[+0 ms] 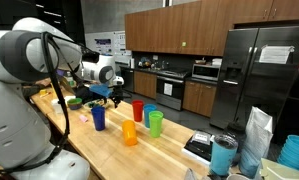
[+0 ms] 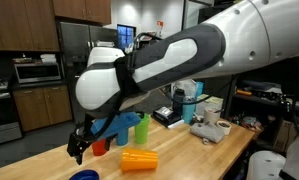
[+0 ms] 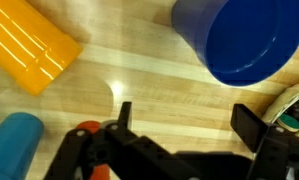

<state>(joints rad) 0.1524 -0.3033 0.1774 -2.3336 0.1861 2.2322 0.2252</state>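
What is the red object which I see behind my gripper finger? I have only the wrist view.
Observer: It is a red cup. It stands upright, close to the gripper.
Operator: Are there more cups than the orange cup and the blue cup which I see?
Observer: Yes. In an exterior view a green cup stands upright on the wooden table. Your view does not reach it.
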